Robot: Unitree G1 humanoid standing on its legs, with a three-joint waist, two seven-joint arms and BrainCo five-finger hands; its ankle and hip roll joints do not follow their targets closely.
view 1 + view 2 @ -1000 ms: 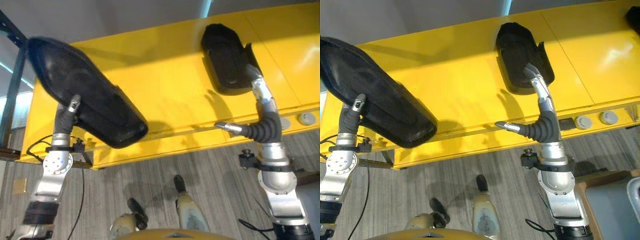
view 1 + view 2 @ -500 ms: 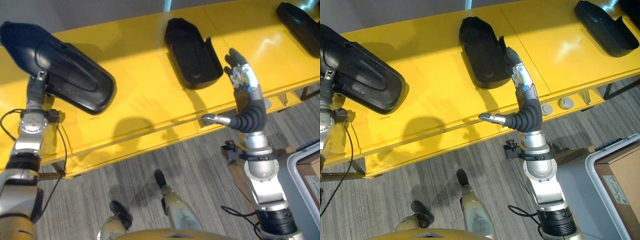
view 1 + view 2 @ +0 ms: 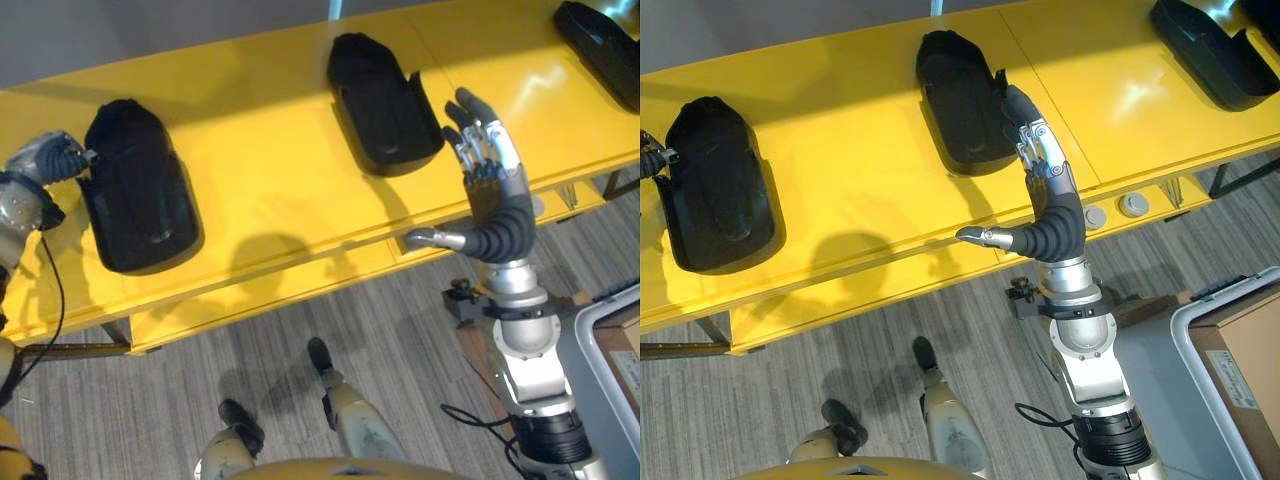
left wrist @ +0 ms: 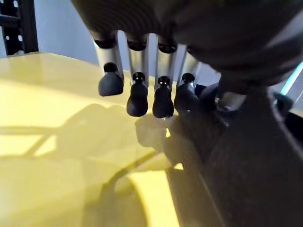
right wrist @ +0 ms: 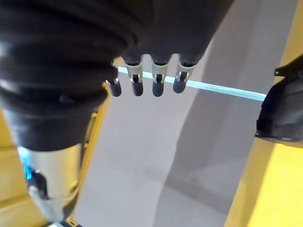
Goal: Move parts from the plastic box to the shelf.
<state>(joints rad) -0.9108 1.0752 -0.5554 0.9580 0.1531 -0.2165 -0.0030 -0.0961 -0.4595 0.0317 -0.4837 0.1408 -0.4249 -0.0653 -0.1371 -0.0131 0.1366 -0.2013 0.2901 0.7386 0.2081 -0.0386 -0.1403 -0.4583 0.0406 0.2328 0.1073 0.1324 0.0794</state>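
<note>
Now the left hand (image 3: 45,162) is seen at the shelf's left end, fingers (image 4: 138,97) curled down at the edge of the left part (image 3: 135,188); whether that part is still pinched cannot be told. Half a second ago the part was held tilted above the shelf (image 3: 270,150); now it is laid flat on it. The right hand (image 3: 487,170) is kept raised with straight fingers, holding nothing, just beside the middle part (image 3: 962,92). A third part (image 3: 1200,40) lies at the far right. One more placement is judged nearly done, pending release.
</note>
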